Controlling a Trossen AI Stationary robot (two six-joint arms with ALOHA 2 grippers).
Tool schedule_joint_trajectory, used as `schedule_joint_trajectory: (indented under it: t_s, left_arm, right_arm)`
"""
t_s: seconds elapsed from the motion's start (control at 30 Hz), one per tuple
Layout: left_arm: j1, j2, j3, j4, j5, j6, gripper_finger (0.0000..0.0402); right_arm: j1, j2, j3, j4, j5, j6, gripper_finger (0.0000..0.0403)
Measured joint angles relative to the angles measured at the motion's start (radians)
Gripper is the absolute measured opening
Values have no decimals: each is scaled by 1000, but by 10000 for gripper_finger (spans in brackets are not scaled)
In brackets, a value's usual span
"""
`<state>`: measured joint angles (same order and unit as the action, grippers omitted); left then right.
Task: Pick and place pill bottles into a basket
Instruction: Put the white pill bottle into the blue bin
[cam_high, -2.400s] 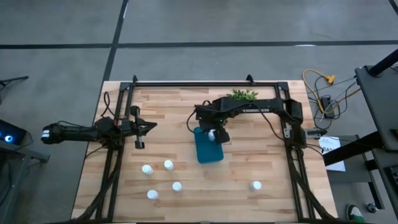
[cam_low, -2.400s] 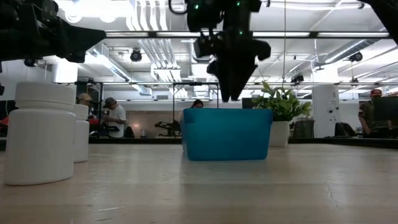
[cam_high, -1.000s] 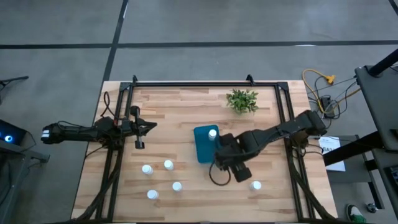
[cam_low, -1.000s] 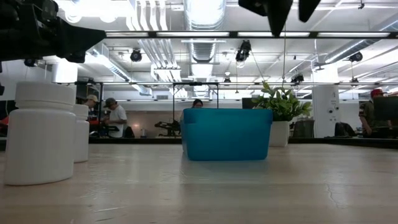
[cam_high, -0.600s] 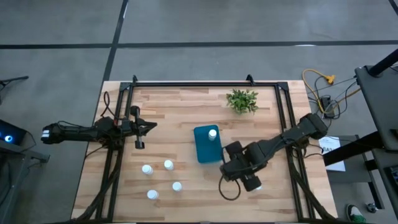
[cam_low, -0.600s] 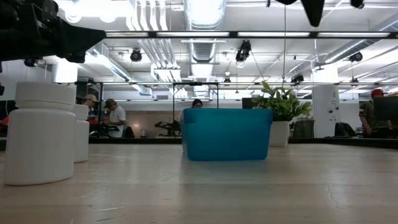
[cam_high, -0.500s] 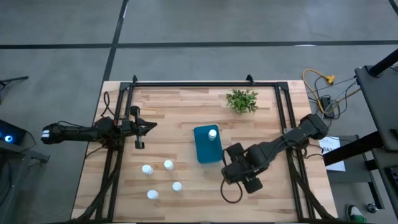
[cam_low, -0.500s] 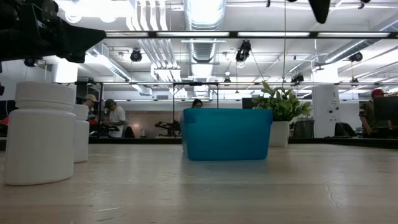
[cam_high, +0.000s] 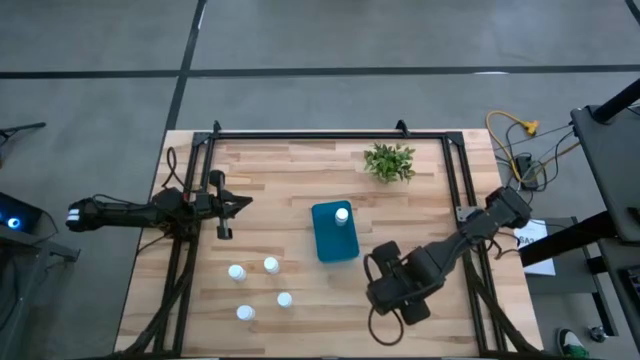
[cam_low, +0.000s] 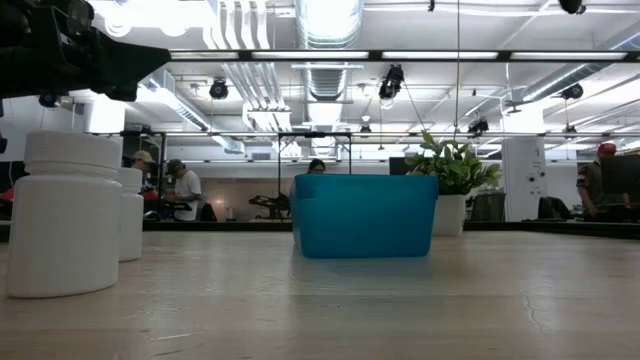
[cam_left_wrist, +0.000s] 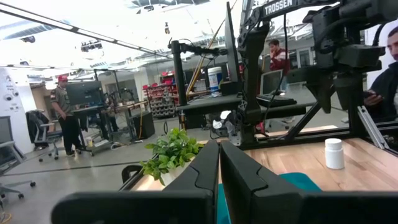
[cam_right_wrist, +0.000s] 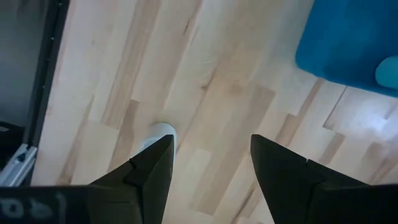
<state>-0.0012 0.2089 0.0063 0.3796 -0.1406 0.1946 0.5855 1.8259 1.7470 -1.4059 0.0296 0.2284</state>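
The right gripper (cam_right_wrist: 211, 165), half open, hangs over a pill bottle (cam_right_wrist: 159, 137), at five o'clock from the basket (cam_high: 335, 233). The left gripper (cam_left_wrist: 219, 163) waits pressed together.

One white bottle (cam_high: 342, 214) stands in the teal basket (cam_high: 334, 245); four more (cam_high: 259, 285) stand upright left of it.

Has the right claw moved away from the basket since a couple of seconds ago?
Yes. The right claw was over the basket; now it is off it, toward the table's near right side.
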Motion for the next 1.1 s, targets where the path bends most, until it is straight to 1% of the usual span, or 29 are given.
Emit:
schedule_joint_trajectory:
  t_s: [0.2, 0.37, 0.47, 0.63, 0.73, 0.9, 1.0, 1.1]
  left_arm:
    - [0, 1, 0, 0, 0, -4, 0]
    - [0, 2, 0, 0, 0, -4, 0]
    - [0, 6, 0, 0, 0, -4, 0]
    - [0, 13, 0, 1, 0, -4, 0]
    - [0, 13, 0, 1, 0, -4, 0]
    - [0, 13, 0, 1, 0, -4, 0]
    - [0, 13, 0, 1, 0, -4, 0]
    - [0, 13, 0, 1, 0, -4, 0]
  right_arm:
    - [35, -9, 0, -1, 5, 58, 203]
    - [68, -19, -1, -2, 56, 98, 203]
    - [82, -25, -4, -2, 68, 116, 203]
    - [86, -59, -70, 12, 79, 129, 203]
    - [84, -111, -150, 66, 80, 139, 203]
    - [84, -249, -283, 213, 79, 182, 203]
    - [84, -347, -362, 246, 85, 268, 203]
    - [84, -447, -444, 260, 102, 420, 203]
